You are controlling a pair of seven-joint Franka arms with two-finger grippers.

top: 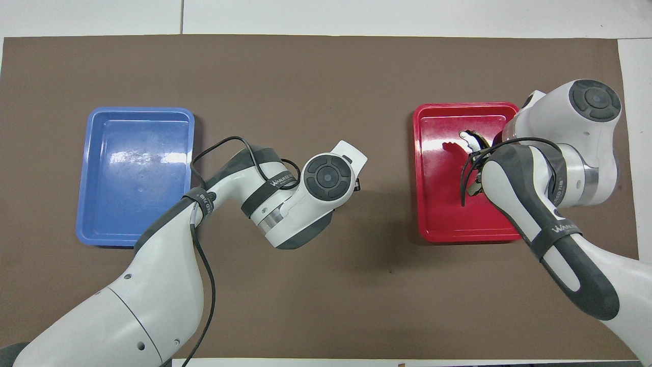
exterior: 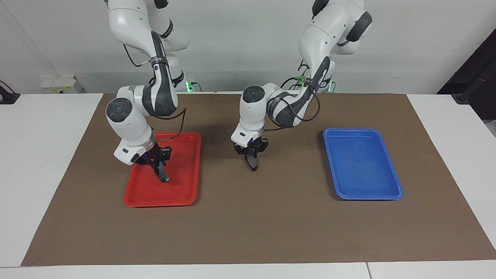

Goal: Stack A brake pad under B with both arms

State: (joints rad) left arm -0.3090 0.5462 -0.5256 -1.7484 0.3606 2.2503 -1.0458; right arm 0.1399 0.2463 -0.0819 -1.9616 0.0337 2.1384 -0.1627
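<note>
My right tool (exterior: pixel 162 176) sits low in the red tray (exterior: pixel 186 193), the left tool (exterior: pixel 252 164) over the mat (exterior: pixel 271 224); I can't tell either grip, possibly holding pads.

White wall (exterior: pixel 248 42), white table (exterior: pixel 42 174), brown mat (exterior: pixel 271 217), perhaps a dark cabinet (exterior: pixel 474 77).

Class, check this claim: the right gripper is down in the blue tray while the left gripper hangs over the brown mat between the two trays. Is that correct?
No: the right gripper is down in the red tray, as the facing view shows. The left gripper does hang over the mat between trays.
</note>
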